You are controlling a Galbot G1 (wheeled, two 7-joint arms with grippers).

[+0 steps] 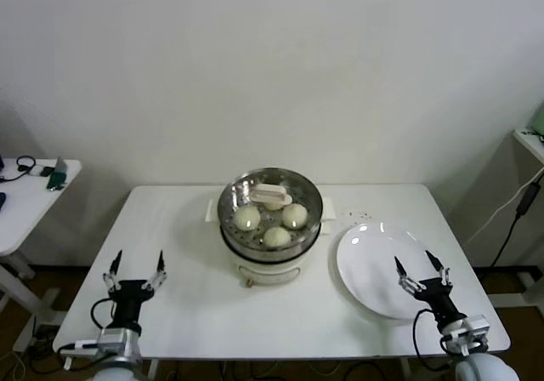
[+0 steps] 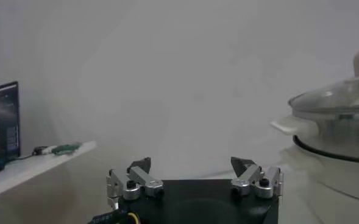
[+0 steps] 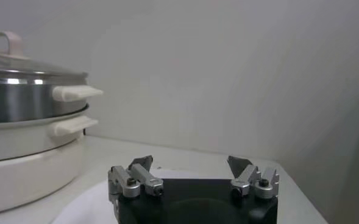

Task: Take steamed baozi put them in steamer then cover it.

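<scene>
The steel steamer (image 1: 270, 238) on its white base stands at the table's middle. The clear glass cover (image 1: 297, 192) with a cream bar handle (image 1: 270, 196) rests on it. Through the glass three off-white baozi (image 1: 247, 218) show on the tray; a further one under the handle cannot be made out. My left gripper (image 1: 136, 270) hovers open and empty near the table's front left. My right gripper (image 1: 422, 272) is open and empty over the white plate's near edge. The covered steamer (image 2: 337, 131) shows in the left wrist view beyond the open left gripper (image 2: 192, 163), and the steamer (image 3: 27, 103) in the right wrist view beyond the open right gripper (image 3: 190, 162).
A bare white plate (image 1: 370, 266) lies right of the steamer. A white side table (image 1: 25, 202) with small items stands at the far left, and a cable (image 1: 514, 219) hangs at the right. The wall runs behind the table.
</scene>
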